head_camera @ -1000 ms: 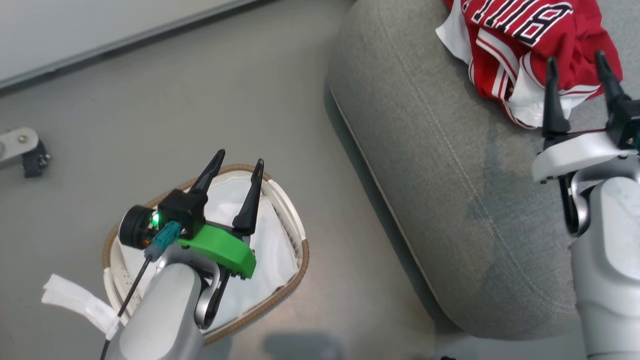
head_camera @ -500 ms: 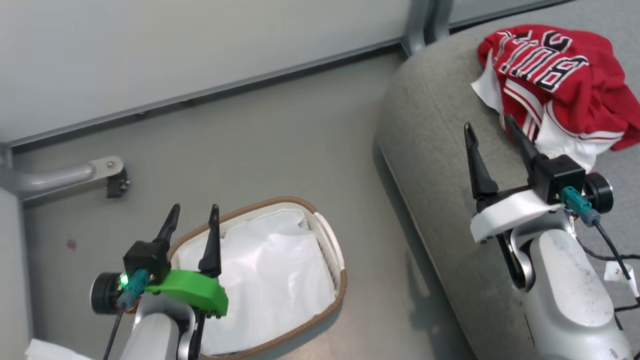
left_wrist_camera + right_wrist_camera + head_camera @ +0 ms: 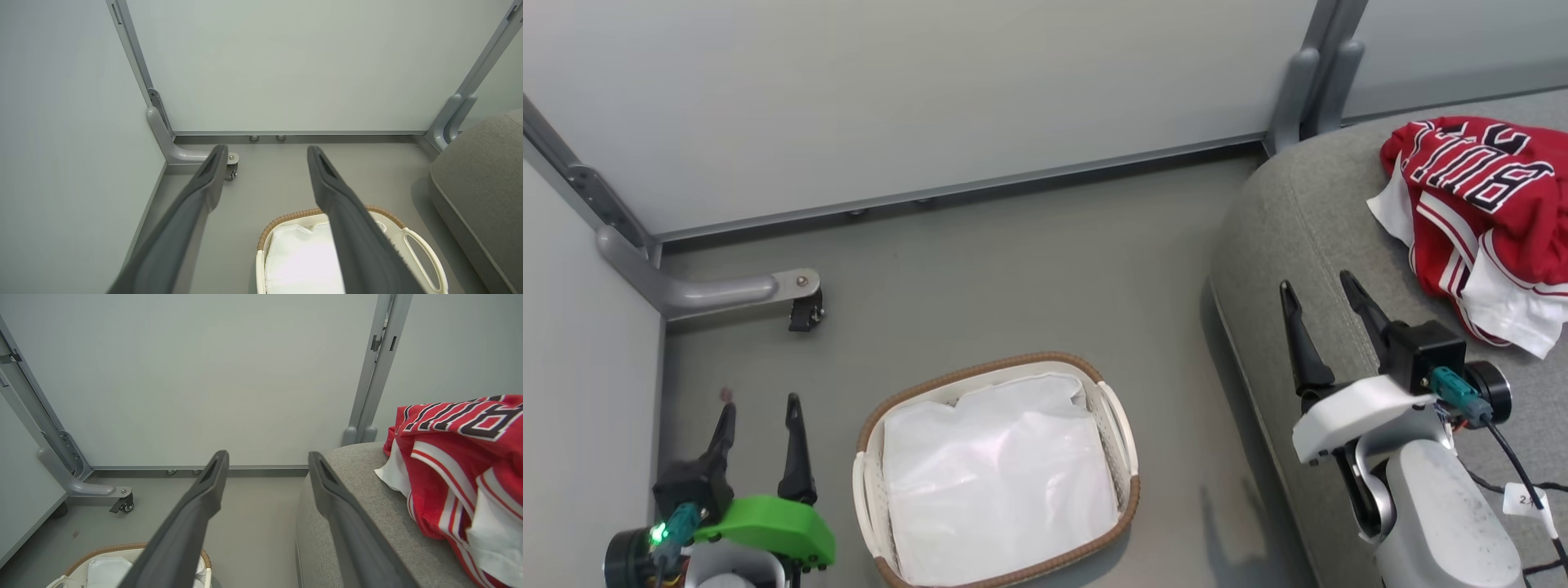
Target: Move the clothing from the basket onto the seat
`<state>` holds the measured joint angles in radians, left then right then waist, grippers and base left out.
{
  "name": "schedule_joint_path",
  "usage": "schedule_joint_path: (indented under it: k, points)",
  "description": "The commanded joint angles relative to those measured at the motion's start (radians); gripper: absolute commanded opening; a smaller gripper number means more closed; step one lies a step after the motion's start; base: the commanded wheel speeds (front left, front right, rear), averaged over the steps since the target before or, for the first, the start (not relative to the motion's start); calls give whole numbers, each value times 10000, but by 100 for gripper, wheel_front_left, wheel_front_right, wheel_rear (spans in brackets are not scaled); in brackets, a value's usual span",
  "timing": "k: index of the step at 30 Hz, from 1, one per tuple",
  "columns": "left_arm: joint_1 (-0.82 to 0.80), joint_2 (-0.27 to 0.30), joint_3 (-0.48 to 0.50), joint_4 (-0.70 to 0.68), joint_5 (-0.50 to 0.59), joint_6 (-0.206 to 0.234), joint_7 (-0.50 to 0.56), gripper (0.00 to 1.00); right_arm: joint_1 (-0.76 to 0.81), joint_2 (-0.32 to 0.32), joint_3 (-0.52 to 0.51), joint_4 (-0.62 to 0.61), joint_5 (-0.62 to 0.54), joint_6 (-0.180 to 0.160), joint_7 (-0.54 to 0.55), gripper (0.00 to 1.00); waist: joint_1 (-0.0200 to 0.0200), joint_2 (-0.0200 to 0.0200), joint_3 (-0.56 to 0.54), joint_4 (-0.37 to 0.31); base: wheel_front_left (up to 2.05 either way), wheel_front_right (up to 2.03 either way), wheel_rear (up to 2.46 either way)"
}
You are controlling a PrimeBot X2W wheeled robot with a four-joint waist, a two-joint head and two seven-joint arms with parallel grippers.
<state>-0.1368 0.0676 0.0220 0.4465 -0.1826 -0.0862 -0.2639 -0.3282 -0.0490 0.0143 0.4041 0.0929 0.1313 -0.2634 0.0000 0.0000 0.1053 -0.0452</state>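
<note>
Pale grey partition panels [image 3: 931,98] close the top of the head view and run down its left edge, joined by grey metal posts [image 3: 1311,82]; below them a smooth, matt grey floor [image 3: 1013,269] spreads across the middle of the frame; the seat [image 3: 1282,220], a big grey fabric sofa with a rounded edge and a seam line following that edge, takes the right side of the frame from the upper right down to the bottom; the basket [image 3: 996,363] stands on the floor at lower centre, near the seat but not touching it, oval, white and perforated, with a brown woven rim and a side handle towards the right, its white liner [image 3: 996,482] spread crumpled across the inside; the clothing [image 3: 1486,196] lies on the seat at the upper right edge of the frame, a rumpled heap of red jersey fabric with white trim stripes, white panels hanging at its lower side and black white-outlined letters across the top; the right gripper [image 3: 1316,281], at lower right, hovers over the seat's rounded edge just left of the clothing and apart from it, its two dark fingers spread and gripping nothing; the left gripper [image 3: 759,402], at lower left over the floor beside the basket, has its fingers parted too, holding nothing; a partition foot with a small caster [image 3: 805,306] sits on the floor at middle left.
</note>
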Motion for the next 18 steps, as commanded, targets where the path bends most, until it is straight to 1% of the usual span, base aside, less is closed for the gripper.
schedule_joint_path:
  k: [1,5,12,13,17,18]
  points:
    - [233,-39,142,-11,40,-31,-8,100,225,-44,-30,23,70,-11,-19,100,0,0,-237,145,0,0,0]
    - [520,-72,445,1,76,-116,-8,100,514,-43,-3,111,170,-11,-19,100,0,0,-412,126,0,0,0]
    - [1049,-140,814,210,-240,-289,-8,100,918,-42,123,278,263,-11,-19,100,0,0,-657,77,0,0,0]
    - [951,-142,788,212,-179,-280,1,0,821,2,121,277,185,0,0,0,0,0,-643,88,0,0,0]
    - [1035,-238,767,563,-195,-280,34,0,1084,73,110,613,210,2,32,0,0,0,-652,90,0,0,0]
    - [974,-236,820,576,-387,-283,130,0,1056,71,46,627,421,2,122,0,0,0,-655,93,0,0,0]
